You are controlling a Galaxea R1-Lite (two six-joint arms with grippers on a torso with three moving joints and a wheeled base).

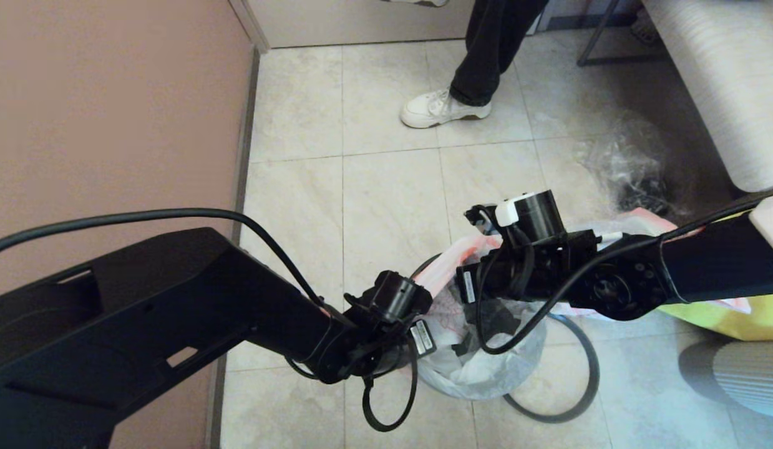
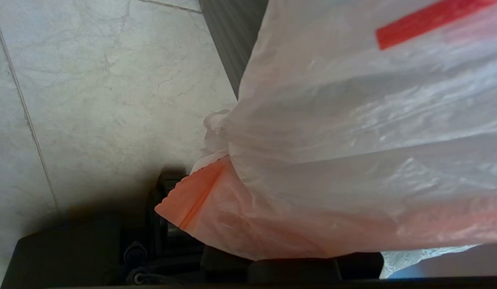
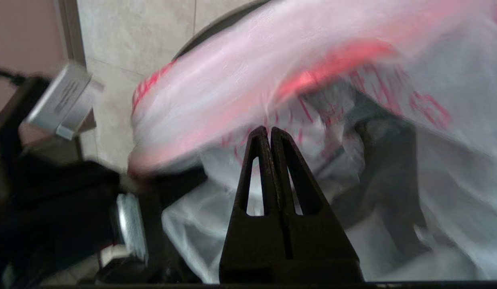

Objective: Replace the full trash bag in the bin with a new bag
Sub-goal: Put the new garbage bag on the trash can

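Note:
The pale grey bin stands on the floor between my arms. The new bag, white with red print and pink-orange handles, hangs inside it, its mouth raised above the bin. My left gripper is shut on the new bag's pink-orange edge at the bin's left side. My right gripper is shut on nothing, and its tips sit inside the new bag's mouth. The dark grey ring rim sits loose and off-centre around the bin. Behind my right arm a white and pink strip may be the full trash bag.
A person's leg and white shoe stand on the tiles beyond the bin. A clear crumpled plastic bag and a yellow fabric bag lie to the right. A pink-brown wall runs along the left, and pale furniture stands at the right.

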